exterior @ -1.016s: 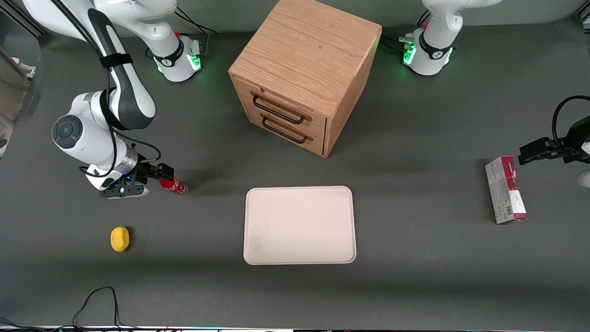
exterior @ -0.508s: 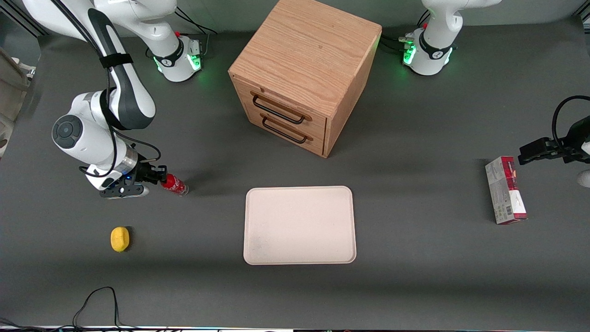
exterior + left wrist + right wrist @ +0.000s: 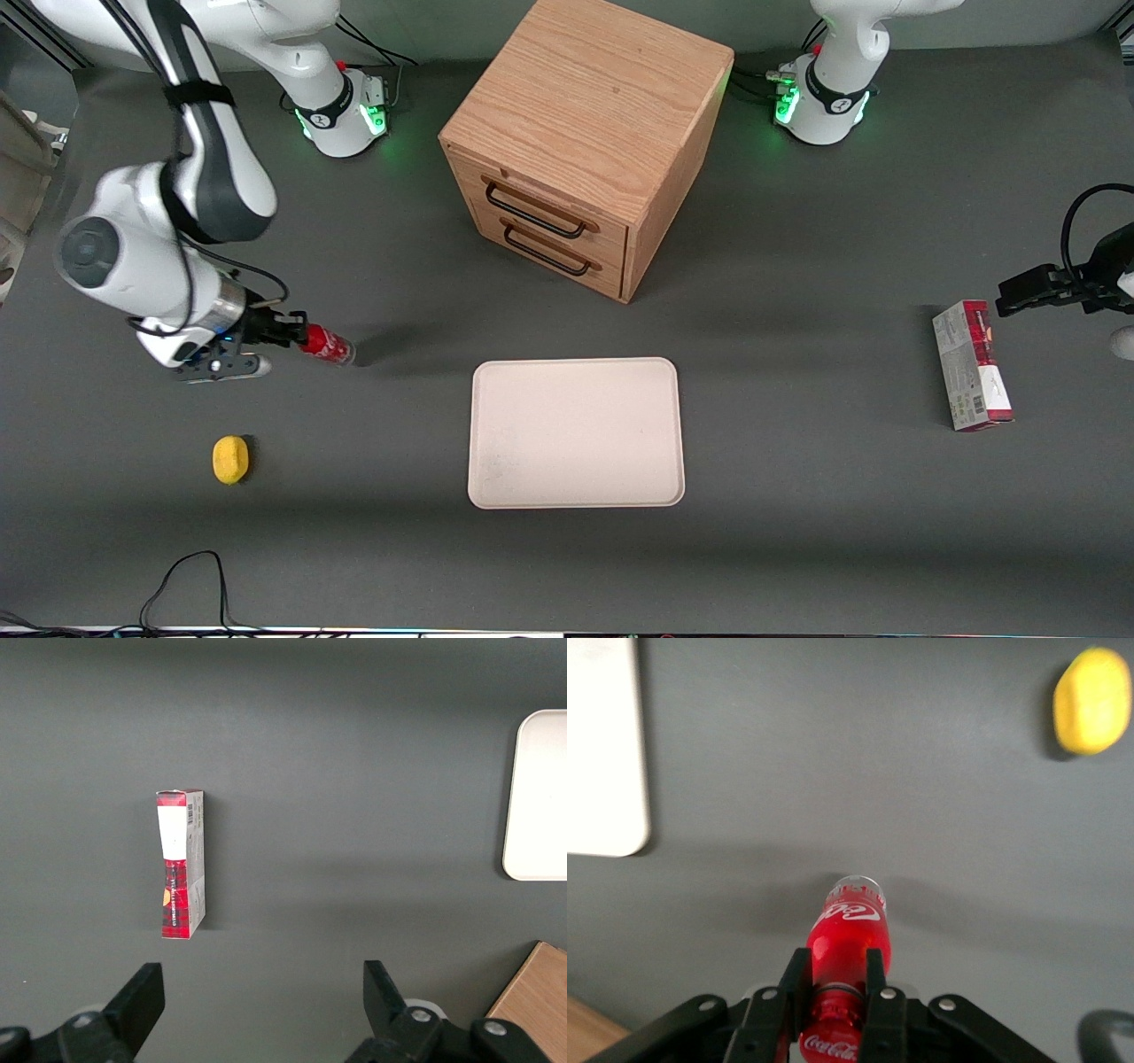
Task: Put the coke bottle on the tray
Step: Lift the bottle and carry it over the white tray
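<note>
While gripper pinches coke bottle – now lifted, shifted away from tray

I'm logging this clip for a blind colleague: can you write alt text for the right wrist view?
The end effector is shut on the neck of the coke bottle, its clear base pointing away from the camera above the dark grey table. A yellow lemon lies on the table, and a rounded corner of the cream tray shows at the edge.

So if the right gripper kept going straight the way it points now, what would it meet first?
Probably bare table. The gripper, shut on the coke bottle, points down; the tray and lemon lie off to either side.
</note>
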You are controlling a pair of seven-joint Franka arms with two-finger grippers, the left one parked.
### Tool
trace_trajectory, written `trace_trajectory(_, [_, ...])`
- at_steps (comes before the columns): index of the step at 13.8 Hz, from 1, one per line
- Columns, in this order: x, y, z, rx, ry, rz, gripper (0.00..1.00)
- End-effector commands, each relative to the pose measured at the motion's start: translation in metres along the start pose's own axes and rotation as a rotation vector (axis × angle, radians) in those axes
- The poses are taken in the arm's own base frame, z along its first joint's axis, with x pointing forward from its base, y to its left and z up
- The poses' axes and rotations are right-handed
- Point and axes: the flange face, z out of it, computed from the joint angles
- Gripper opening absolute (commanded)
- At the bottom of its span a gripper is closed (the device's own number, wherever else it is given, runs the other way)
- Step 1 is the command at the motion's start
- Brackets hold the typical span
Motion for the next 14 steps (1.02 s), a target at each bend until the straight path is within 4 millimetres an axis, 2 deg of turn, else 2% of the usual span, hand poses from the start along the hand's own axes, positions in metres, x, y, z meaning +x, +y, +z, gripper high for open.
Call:
trace_trajectory(1, [0.012, -0.002, -0.098, -0.002, 0.007, 0.0, 0.0])
trace_trajectory(2, [0.014, -0.003, -0.123, -0.002, 0.002, -0.002, 0.0])
trace_trajectory(4, [0.025, 0.0, -0.148, -0.004, -0.028, 0.017, 0.0])
trace_trajectory(6, [0.037, -0.002, -0.147, -0.006, -0.036, 0.037, 0.0])
trace_trajectory(8, [0.053, -0.013, -0.127, -0.009, -0.055, 0.106, 0.0])
trace_trajectory(9, [0.066, -0.028, -0.125, -0.009, -0.041, 0.141, 0.0])
trace_trajectory(10, [0.081, -0.053, -0.117, -0.014, -0.03, 0.171, 0.0])
trace_trajectory(12, [0.111, -0.108, -0.088, -0.018, -0.002, 0.273, 0.0])
trace_trajectory(13, [0.124, -0.131, -0.068, -0.021, 0.011, 0.315, 0.0])
trace_trajectory(14, [0.132, -0.15, -0.056, -0.011, 0.041, 0.343, 0.0])
